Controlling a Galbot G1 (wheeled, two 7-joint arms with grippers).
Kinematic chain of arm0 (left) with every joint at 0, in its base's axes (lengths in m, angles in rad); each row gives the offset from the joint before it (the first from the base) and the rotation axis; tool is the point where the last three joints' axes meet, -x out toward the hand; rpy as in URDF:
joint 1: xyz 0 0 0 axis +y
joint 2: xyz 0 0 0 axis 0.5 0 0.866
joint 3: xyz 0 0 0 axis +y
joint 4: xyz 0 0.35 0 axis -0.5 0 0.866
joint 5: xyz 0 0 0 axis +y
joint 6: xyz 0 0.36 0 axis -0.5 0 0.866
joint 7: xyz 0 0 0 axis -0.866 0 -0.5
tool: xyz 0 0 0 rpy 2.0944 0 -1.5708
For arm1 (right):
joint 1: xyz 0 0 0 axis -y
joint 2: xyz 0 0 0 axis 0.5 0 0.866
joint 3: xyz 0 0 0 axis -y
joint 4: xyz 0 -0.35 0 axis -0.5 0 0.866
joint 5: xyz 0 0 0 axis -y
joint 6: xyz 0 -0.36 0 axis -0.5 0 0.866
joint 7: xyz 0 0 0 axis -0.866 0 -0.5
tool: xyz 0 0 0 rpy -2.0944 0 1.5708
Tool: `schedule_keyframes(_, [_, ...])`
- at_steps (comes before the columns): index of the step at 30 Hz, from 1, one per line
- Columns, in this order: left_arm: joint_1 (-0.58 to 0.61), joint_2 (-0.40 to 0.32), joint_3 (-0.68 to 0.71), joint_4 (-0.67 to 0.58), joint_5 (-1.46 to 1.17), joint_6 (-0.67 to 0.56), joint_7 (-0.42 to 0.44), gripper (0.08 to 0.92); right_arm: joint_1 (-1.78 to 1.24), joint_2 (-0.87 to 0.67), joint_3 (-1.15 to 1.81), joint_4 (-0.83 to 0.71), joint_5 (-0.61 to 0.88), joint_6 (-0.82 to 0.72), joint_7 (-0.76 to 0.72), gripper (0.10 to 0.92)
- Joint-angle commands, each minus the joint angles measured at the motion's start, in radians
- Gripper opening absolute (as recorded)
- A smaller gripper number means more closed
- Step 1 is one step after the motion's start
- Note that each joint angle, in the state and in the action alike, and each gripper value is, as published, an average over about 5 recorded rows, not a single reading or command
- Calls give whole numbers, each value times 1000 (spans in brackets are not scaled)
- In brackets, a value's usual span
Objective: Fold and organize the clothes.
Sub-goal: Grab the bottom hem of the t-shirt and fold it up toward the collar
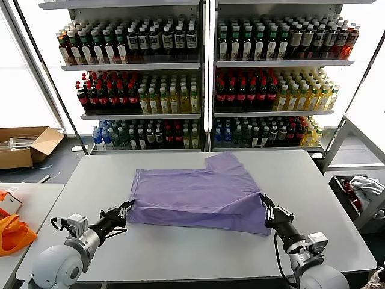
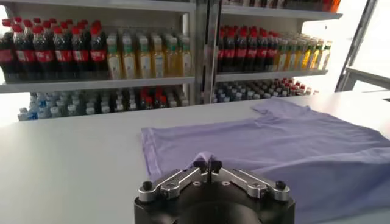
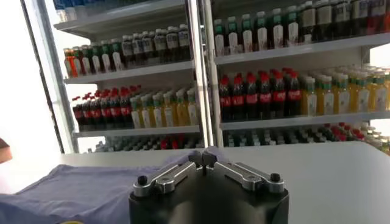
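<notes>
Both grippers pinch the near corners of a lavender T-shirt spread on the desk.

The T-shirt (image 1: pixel 201 195) lies partly lifted near the middle of the grey desk (image 1: pixel 180 250), one sleeve jutting toward 1 o'clock, its near hem toward 6 o'clock. The left gripper (image 1: pixel 124 210) sits at the shirt's 8 o'clock corner, jaws clenched on the fabric edge; its wrist view shows the fingertips (image 2: pixel 207 163) pressed together over the cloth. The right gripper (image 1: pixel 265 204) is at the 4 o'clock corner, jaws likewise closed on the shirt, where the fabric lifts into a small fold. Shelves (image 1: pixel 204 66) of bottles (image 1: pixel 150 42) stand beyond the desk at 12 o'clock. A cardboard box (image 1: pixel 24 144) rests on the floor toward 10 o'clock, and an orange bag (image 1: pixel 12 232) lies at 8 o'clock.
</notes>
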Motion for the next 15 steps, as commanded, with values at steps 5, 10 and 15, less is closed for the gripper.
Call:
schedule_keyframes(5, [-135, -15, 66, 112, -23, 30, -26, 267, 255, -21, -162, -180, -2, -63, 26, 275])
schedule_keyframes(10, [-61, -16, 11, 71, -18, 27, -30, 415, 171, -59, -102, -94, -33, -118, 56, 422])
schedule_keyframes(15, [41, -26, -25, 24, 0, 21, -38, 553, 9, -80, 23, 38, -72, -177, 71, 570])
